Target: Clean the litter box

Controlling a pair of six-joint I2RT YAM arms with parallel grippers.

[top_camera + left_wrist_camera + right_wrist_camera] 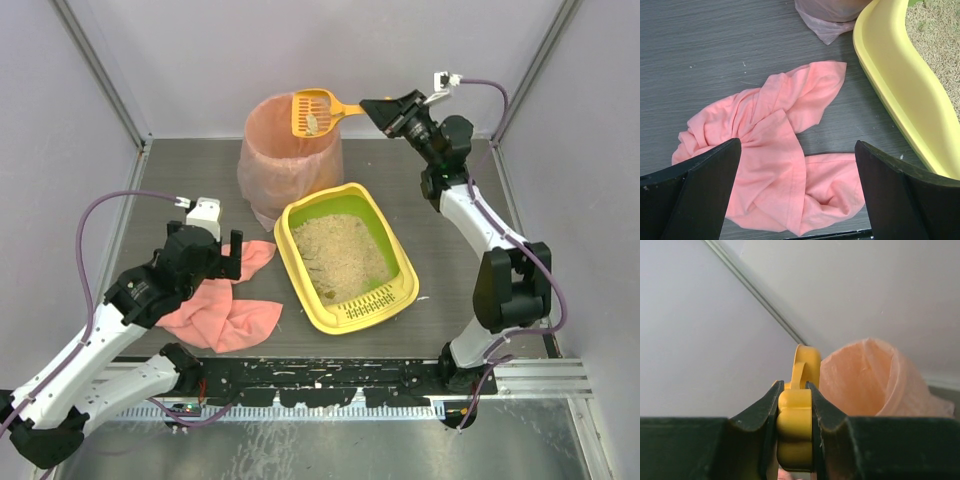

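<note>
I count one litter box (890, 75), one bin (285, 150) at its eleven o'clock; right fingers (765, 415) clamp one scoop (315, 112), left fingers (705, 175) spread, holding nothing.

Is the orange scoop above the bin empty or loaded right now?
Loaded: the top view shows a pale clump sitting in the scoop, which the right gripper holds over the bin.

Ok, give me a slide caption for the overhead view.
Right end effector holds the scoop over the bin, behind the litter box.
</note>
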